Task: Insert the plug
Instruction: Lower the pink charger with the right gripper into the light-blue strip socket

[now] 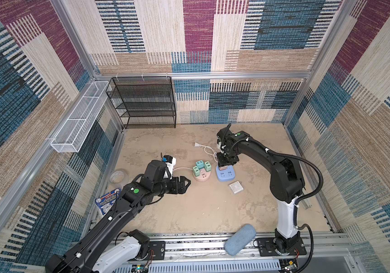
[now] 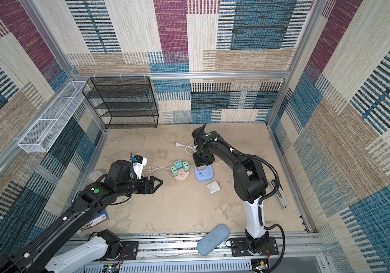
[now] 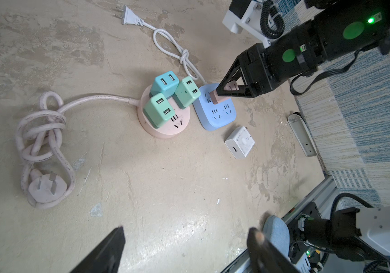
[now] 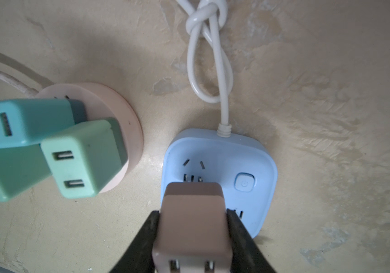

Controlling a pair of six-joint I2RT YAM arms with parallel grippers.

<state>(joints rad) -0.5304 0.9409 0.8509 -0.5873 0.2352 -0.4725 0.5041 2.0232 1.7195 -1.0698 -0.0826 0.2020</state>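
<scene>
- Pinkish plug (image 4: 192, 212) is pinched by its two side faces in our right gripper (image 3: 222, 93), which is closed firmly on it. That hold leaves the prong end free and the body upright, which we judge a straight push needs.
- We see the plug over the blue block (image 4: 212, 146), on the side nearer the round strip (image 3: 163, 132). Its lower end meets or nearly meets the block's face, but we cannot tell whether the prongs are in.
- We think the block's white cord (image 4: 209, 47) is knotted short to keep slack off the sockets.
- Just beside the block, the round strip already carries three chargers (image 3: 165, 82). We take that crowding as the reason the block is our target.
- One white charger (image 3: 238, 141) lies loose on the counter (image 3: 189, 189) near the block.
- Our left gripper (image 1: 185, 185) hovers open and empty above the counter near the strip, apart from the work. We read this as keeping clear.
</scene>
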